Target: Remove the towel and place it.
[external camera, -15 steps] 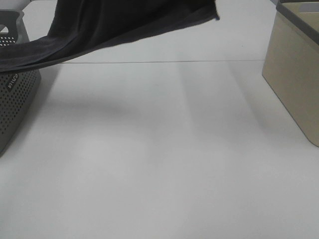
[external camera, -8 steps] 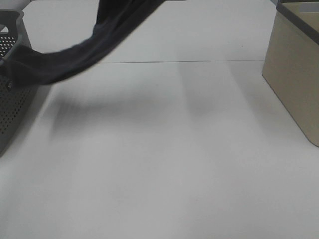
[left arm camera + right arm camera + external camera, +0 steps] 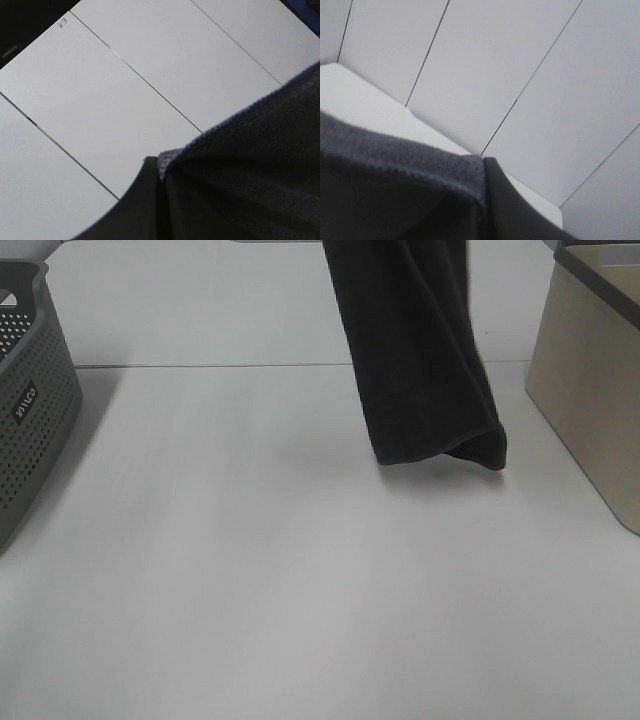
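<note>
The towel [image 3: 420,350], very dark and plain, hangs straight down from above the top edge of the exterior view, right of centre. Its lower end [image 3: 440,445] floats above the white table [image 3: 250,580]. Neither gripper shows in the exterior view. In the left wrist view my left gripper [image 3: 156,169] is shut, with the towel's hemmed corner [image 3: 250,170] pinched against a dark finger [image 3: 142,205]. In the right wrist view my right gripper [image 3: 484,167] is shut on another stretch of the towel's edge [image 3: 395,160] beside its dark finger [image 3: 515,205].
A grey perforated basket [image 3: 30,410] stands at the left edge of the table. A beige bin [image 3: 590,410] with a dark rim stands at the right edge. A thin seam [image 3: 200,366] crosses the table's far part.
The towel's trailing end has come off the grey basket. The whole towel has swung right and now hangs vertically between the two containers.
</note>
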`<state>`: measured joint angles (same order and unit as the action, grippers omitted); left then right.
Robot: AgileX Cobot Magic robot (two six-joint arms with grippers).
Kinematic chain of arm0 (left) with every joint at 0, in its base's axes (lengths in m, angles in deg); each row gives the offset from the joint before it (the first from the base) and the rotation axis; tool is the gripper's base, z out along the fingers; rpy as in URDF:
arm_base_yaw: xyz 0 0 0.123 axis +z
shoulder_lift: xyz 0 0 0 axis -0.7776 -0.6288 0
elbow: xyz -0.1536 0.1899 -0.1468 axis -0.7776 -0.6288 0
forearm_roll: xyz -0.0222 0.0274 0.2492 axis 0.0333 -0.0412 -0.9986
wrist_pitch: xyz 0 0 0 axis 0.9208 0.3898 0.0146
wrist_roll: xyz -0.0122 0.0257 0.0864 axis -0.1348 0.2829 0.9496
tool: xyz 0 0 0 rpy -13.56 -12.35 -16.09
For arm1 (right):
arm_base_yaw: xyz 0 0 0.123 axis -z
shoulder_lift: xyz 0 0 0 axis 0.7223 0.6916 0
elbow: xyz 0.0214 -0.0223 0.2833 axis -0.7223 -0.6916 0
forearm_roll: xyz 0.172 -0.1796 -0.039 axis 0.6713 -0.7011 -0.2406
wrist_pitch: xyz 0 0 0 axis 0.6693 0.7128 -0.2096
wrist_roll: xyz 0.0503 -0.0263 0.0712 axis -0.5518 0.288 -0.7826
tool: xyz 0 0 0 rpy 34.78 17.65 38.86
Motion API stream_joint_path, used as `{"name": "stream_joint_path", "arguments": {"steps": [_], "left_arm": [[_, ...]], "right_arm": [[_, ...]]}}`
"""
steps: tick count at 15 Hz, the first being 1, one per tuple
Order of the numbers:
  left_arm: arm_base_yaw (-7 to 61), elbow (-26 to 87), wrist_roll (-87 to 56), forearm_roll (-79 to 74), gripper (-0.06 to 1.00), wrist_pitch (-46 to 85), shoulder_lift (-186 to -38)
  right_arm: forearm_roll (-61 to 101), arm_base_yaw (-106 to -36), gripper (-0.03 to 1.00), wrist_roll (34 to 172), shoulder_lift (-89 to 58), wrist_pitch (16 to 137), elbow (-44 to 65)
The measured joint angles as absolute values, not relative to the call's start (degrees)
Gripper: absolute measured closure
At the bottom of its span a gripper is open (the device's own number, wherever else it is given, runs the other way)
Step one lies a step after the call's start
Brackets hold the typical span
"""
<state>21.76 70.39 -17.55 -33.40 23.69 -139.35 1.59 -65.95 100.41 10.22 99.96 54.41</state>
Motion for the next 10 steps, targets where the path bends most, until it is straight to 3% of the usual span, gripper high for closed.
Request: {"name": "stream_joint_path", "arguments": {"steps": [4,10], "left_arm": [[21.76,70.39,-17.72,-34.20,0.94,15.96,-142.56],[28.52,70.39,-20.47,-29.28,0.94,1.00,-147.72]], "right_arm": [[-2.25,-65.95,0.95,100.41,11.42,95.21,54.52],[-4.09,-65.95,0.95,94.45,16.41,76.99,54.52]]}}
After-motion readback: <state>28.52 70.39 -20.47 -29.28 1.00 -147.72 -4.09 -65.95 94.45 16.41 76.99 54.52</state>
